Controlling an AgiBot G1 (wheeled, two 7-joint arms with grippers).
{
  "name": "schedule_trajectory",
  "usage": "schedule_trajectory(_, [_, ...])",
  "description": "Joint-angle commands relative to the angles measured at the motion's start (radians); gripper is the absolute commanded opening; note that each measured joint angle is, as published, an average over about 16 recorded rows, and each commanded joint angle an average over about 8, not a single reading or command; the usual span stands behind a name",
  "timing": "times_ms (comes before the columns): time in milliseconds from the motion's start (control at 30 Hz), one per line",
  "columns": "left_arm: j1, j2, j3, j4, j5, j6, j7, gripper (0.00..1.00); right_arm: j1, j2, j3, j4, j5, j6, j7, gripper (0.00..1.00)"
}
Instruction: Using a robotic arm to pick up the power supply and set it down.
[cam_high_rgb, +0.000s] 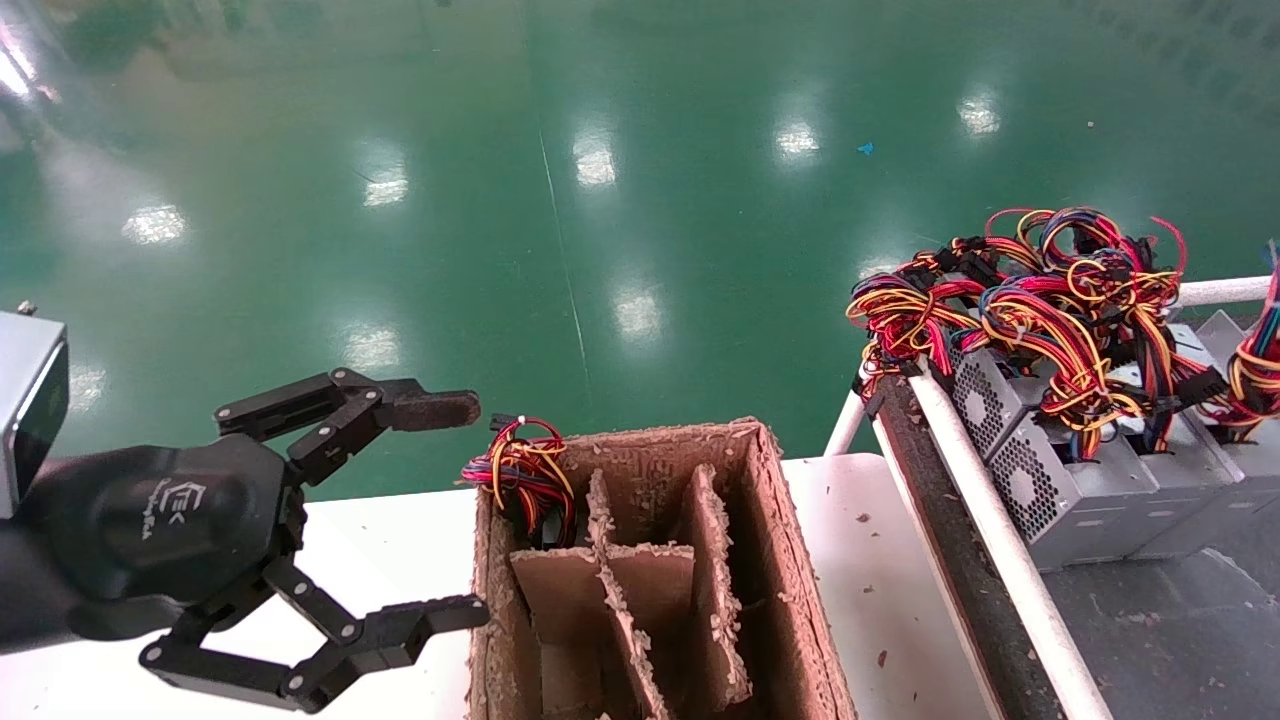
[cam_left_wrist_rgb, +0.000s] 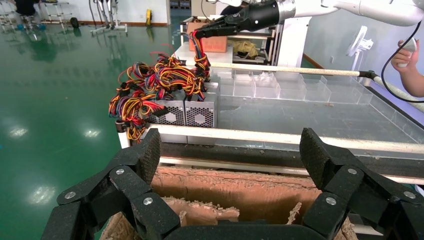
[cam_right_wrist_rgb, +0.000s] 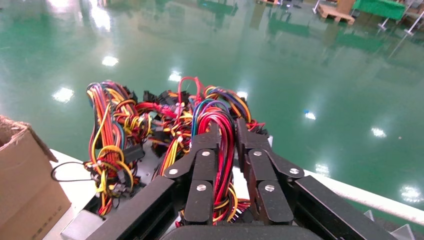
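Landmark: cardboard divider box (cam_high_rgb: 700, 560), standing on the white table (cam_high_rgb: 400, 530).

Counts: in the head view at least three grey units (cam_high_rgb: 1080, 490) stand in a row in the tray to the box's right, honeycomb vents facing the box, wire bundles piled on top; exact count unclear under the wires. One more wire bundle (cam_high_rgb: 522, 470) pokes from the box's far-left compartment.

Left gripper (cam_high_rgb: 440, 510) hovers just left of the box, palm logo up, fingers spread wide, nothing between them. From its wrist camera, the left gripper (cam_left_wrist_rgb: 230, 150) frames the box's rim.

Right gripper is out of the head view. Its own wrist camera shows the right gripper (cam_right_wrist_rgb: 227, 135) with fingers narrowed around a loop of red and blue wires (cam_right_wrist_rgb: 222, 125), the power supply's bundle, over the tray's wire pile. The left wrist view alone shows that arm from outside: right gripper (cam_left_wrist_rgb: 200, 34) above the tray beyond the box, wires hanging from it. The power supply's box is hidden under the pile.
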Motion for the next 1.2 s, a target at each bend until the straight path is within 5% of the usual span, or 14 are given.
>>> schedule_trajectory(33, [0.0, 0.0, 0.0, 0.0, 0.0, 0.0, 0.0, 1.0, -0.006, 0.0, 0.0, 0.005, 0.0, 0.002, 0.004, 1.0])
schedule_trajectory(567, [0.0, 0.0, 0.0, 0.0, 0.0, 0.0, 0.0, 1.0, -0.027, 0.033, -0.02, 0.02, -0.016, 0.017, 0.081, 1.0])
schedule_trajectory(900, [0.0, 0.0, 0.0, 0.0, 0.0, 0.0, 0.0, 1.0, -0.002, 0.011, 0.037, 0.057, 0.038, -0.008, -0.02, 1.0])
schedule_trajectory(1200, [0.0, 0.0, 0.0, 0.0, 0.0, 0.0, 0.0, 1.0, 0.033, -0.03, 0.001, 0.114, 0.039, -0.057, -0.004, 1.0])
